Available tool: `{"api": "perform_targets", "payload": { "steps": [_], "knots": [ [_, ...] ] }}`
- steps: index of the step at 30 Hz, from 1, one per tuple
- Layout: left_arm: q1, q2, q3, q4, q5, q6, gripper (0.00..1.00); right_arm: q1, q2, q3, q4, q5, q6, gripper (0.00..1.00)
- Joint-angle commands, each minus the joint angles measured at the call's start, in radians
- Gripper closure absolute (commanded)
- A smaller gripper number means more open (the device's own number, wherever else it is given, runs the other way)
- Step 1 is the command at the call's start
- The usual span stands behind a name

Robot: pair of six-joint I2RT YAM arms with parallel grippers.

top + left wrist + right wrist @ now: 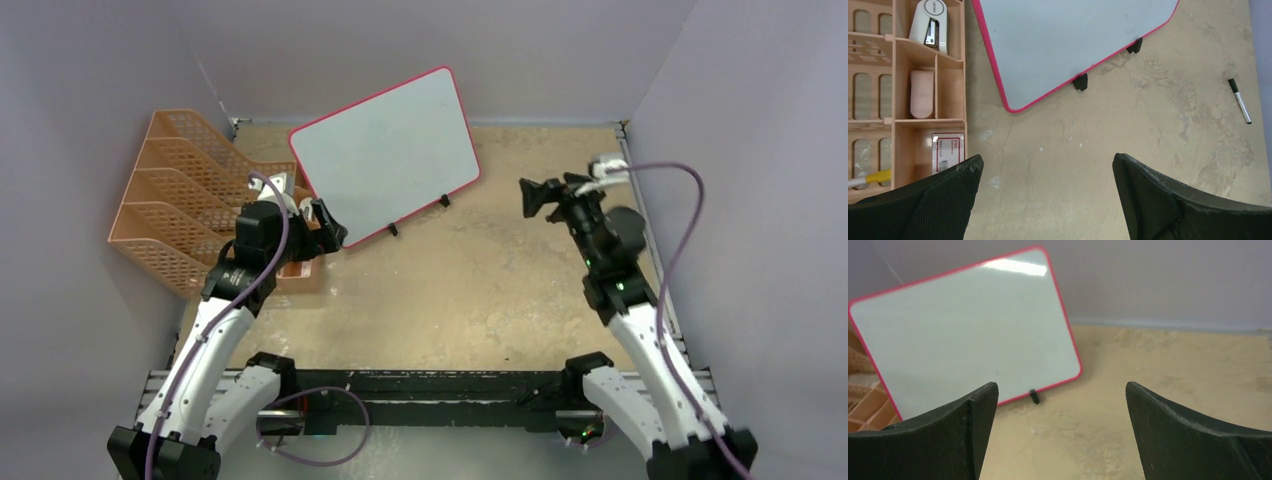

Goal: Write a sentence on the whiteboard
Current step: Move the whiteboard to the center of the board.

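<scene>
Blank whiteboard (385,155) stands tilted on its feet at the back left by the orange rack (175,200), likely light, stiff, tippy, steady it by the red frame edge, while left claw (1047,160) and right claw (1062,387) both gape empty.

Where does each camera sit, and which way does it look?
Top camera: above and behind, looking down at the whiteboard; left arm and right arm show.
Left wrist: looks down at the marker and the whiteboard's lower edge; the open left claw shows.
Right wrist: looks forward at the whiteboard's face; the open right claw shows.
Shared: every view sees the whiteboard.
</scene>
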Motion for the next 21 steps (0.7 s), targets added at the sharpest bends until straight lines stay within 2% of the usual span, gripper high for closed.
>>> {"api": "perform_targets", "payload": {
  "steps": [1,8,15,21],
  "knots": [
    [-0.005,-0.003,0.048,0.011,-0.034,0.068,0.00,0.065,0.238,0.089,-0.054,-0.138,0.001,0.01],
    [-0.004,-0.028,0.021,0.080,-0.094,0.160,0.00,0.163,0.588,0.161,0.037,-0.147,-0.030,0.06],
    [-0.004,-0.042,-0.018,0.120,-0.119,0.190,0.00,0.175,0.882,0.302,0.056,-0.165,-0.090,0.17],
    [-0.004,-0.060,-0.027,0.127,-0.132,0.194,0.00,0.187,1.056,0.442,0.021,-0.153,-0.128,0.33]
  ]
}}
